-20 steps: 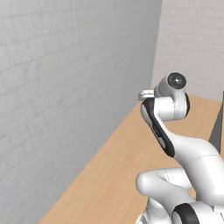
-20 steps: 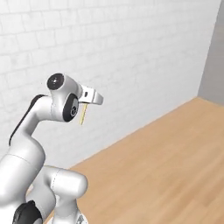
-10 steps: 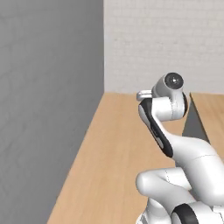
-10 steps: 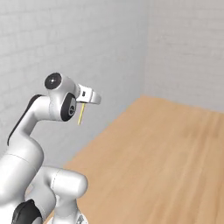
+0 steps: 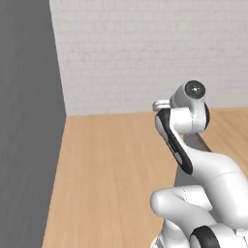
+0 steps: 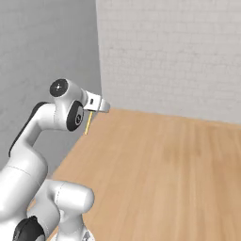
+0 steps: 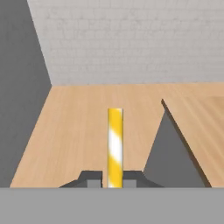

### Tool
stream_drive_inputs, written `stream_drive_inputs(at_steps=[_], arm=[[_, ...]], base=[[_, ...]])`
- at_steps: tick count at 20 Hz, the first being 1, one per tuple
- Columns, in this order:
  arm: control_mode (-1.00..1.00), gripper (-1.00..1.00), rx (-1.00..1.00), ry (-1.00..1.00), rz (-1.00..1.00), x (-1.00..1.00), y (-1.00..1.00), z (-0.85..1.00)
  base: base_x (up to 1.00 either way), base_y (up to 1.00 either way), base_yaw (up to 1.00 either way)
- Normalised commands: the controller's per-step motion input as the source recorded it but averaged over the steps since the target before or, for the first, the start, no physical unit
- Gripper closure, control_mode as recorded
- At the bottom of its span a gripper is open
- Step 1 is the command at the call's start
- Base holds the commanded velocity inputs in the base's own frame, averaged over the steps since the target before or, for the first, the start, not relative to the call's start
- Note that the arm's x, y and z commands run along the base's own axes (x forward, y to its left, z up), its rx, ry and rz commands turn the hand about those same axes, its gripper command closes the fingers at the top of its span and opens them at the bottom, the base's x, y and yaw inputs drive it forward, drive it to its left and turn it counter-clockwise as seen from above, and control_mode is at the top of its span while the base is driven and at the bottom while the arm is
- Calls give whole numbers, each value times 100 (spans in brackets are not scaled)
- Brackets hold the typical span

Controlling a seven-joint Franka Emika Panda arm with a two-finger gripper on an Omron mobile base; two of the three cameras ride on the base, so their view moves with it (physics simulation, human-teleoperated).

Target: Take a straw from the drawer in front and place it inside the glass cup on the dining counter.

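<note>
Claw, bottom centre of hand view: pinching striped straw by its end. Risk: thin stick slipping or swinging while carried toward wooden surface, right of frame; cup unseen.

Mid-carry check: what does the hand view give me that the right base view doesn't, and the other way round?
Hand view alone: the straw's yellow and white stripes, and a wood-topped counter corner with a grey side at right. Right base view alone: the white arm holding the pincer raised, straw hanging below it. Both: the straw clamped in the shut pincer, wood floor, brick wall.
</note>
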Motion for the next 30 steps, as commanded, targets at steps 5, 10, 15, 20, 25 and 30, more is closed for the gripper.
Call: stream_drive_inputs(at_steps=[5, 10, 15, 20, 25, 30], arm=[[100, 100, 0, 0, 0, 0, 0, 0], [100, 100, 0, 0, 0, 0, 0, 0], [100, 100, 0, 0, 0, 0, 0, 0], [100, 100, 0, 0, 0, 0, 0, 0], [100, 100, 0, 0, 0, 0, 0, 0], [100, 100, 0, 0, 0, 0, 0, 0]], base=[[100, 32, -42], [100, 38, -42], [100, 50, -44], [100, 53, -45], [99, 54, -47], [88, 48, -57]])
